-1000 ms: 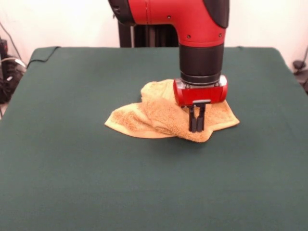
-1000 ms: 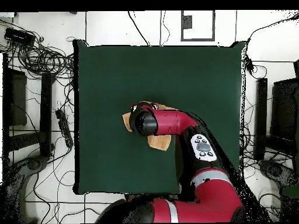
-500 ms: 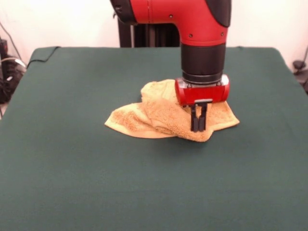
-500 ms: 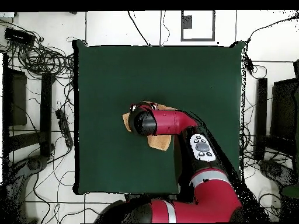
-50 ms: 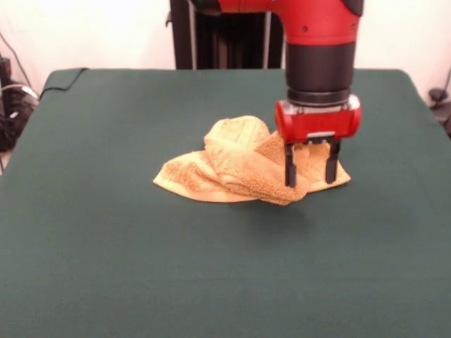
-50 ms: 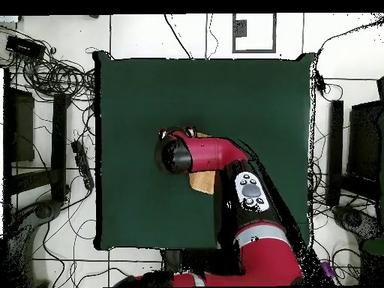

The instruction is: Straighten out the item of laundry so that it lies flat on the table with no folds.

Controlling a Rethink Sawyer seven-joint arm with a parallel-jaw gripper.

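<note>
The item of laundry (image 5: 236,165) is an orange-tan terry towel lying crumpled in a heap near the middle of the dark green table (image 5: 106,246). Several folds are piled over one another, and a flatter flap reaches out to the left. My gripper (image 5: 311,169) stands open over the towel's right end. One finger is at the bunched fold and the other over the towel's right corner. Nothing is held between them. In the overhead view my arm covers most of the towel (image 6: 202,182) on the table (image 6: 150,90), and the fingers are hidden beneath it.
Cables and dark equipment (image 6: 45,75) lie on the floor round the table. More cables (image 5: 10,105) show past the table's left edge in the front view. The cloth's far left corner (image 5: 63,76) is slightly rumpled.
The gripper has gone from shut on the towel's fold to open. It has shifted to the right in the front view and risen slightly. The released fold has settled into a rounder hump.
</note>
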